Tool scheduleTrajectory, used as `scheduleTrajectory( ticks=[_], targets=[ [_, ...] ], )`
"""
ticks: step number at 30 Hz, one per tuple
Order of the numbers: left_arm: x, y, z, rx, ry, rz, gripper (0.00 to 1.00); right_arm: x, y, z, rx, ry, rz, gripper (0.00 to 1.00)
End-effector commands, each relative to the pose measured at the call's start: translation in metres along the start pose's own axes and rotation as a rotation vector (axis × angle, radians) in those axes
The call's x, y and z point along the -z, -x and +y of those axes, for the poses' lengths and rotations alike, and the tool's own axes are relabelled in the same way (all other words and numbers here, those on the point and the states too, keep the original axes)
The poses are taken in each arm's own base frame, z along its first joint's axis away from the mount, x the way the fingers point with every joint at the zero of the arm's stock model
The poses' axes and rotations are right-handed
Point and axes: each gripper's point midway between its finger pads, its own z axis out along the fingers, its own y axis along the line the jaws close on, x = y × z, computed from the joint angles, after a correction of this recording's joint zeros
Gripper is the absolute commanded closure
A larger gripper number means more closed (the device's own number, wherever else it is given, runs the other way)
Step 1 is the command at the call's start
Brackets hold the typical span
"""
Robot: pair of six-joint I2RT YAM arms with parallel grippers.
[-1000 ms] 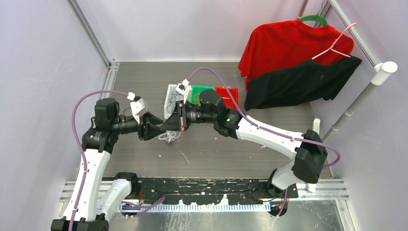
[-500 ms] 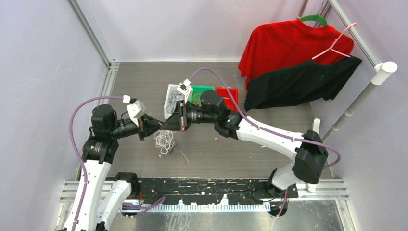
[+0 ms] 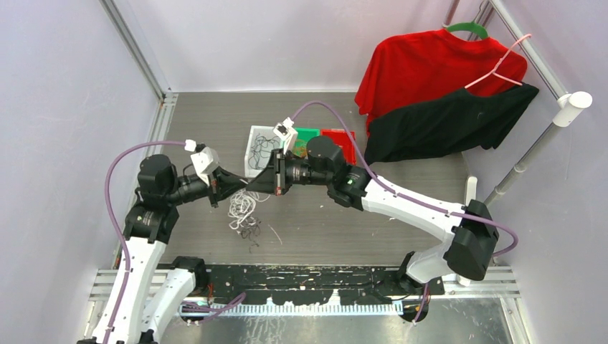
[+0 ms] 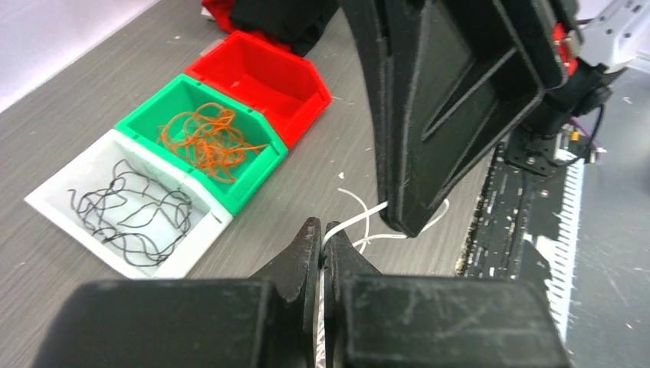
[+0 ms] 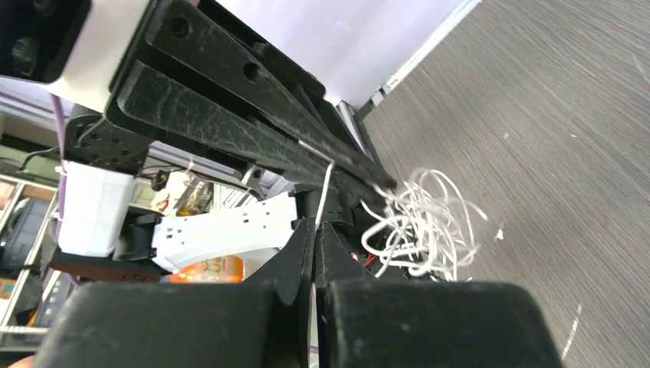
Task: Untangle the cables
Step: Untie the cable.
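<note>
Currently both jaws meet tip to tip above the worktop (image 3: pixel 401 165), left of its centre. The left jaws are clenched on a white cable (image 4: pixel 359 222). The right jaws are clenched on the same strand, and a short stretch of it spans the two tips. The remaining white loops (image 3: pixel 240 206) hang below the tips; whether they touch the worktop cannot be told. A small black tangle (image 3: pixel 249 231) lies just nearside of them.

Three bins stand in a row toward the far edge:
- a white bin (image 4: pixel 80 170) holding black cables (image 4: pixel 126 211)
- a green bin (image 4: pixel 249 180) holding orange cables (image 4: pixel 207 142)
- a red bin (image 4: pixel 303 103)

Bare worktop extends to the left edge, to the near edge and right of centre. A red shirt (image 3: pixel 430 64) and a black garment (image 3: pixel 444 125) hang over the far right corner.

Compared with one second earlier:
- The left jaws have gone from spread to clenched.
- The right arm has shifted toward the right edge, uncovering more of the white bin.
- The white loops hang longer.
- The black tangle is now exposed.
</note>
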Motion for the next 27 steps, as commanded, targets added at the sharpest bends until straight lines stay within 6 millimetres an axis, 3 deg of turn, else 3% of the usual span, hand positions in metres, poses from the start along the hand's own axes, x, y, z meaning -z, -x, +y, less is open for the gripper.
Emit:
scheduleTrajectory(
  ticks=[1,6,11,13,14,16,22,24,27],
  targets=[
    [0.021,0.015,0.091,-0.186,0.442,0.039,1.0,0.039,-0.022,0.034,0.019,0.062,0.109,0.95],
    [0.024,0.009,0.109,-0.237,0.504,0.074,1.0,0.05,-0.04,0.03,-0.021,0.016,0.202,0.85],
    [0.01,0.025,0.083,-0.218,0.348,0.007,1.0,0.054,-0.037,0.042,-0.014,0.062,0.215,0.69],
    [0.008,0.033,0.074,-0.216,0.3,-0.015,1.0,0.055,-0.032,0.051,-0.008,0.098,0.214,0.57],
    [0.007,0.036,0.07,-0.217,0.279,-0.019,1.0,0.056,-0.026,0.054,0.0,0.108,0.202,0.51],
    [0.006,0.04,0.058,-0.232,0.218,-0.022,1.0,0.059,-0.007,0.054,0.039,0.096,0.145,0.47],
    [0.004,0.054,0.012,-0.207,-0.008,-0.056,1.0,0.087,0.073,0.007,0.166,-0.141,-0.159,0.43],
    [0.005,0.06,0.004,-0.192,-0.047,-0.071,1.0,0.088,0.079,-0.005,0.23,-0.177,-0.193,0.4],
    [0.006,0.07,-0.001,-0.191,-0.069,-0.093,1.0,0.077,0.069,-0.015,0.272,-0.135,-0.179,0.34]
  ],
)
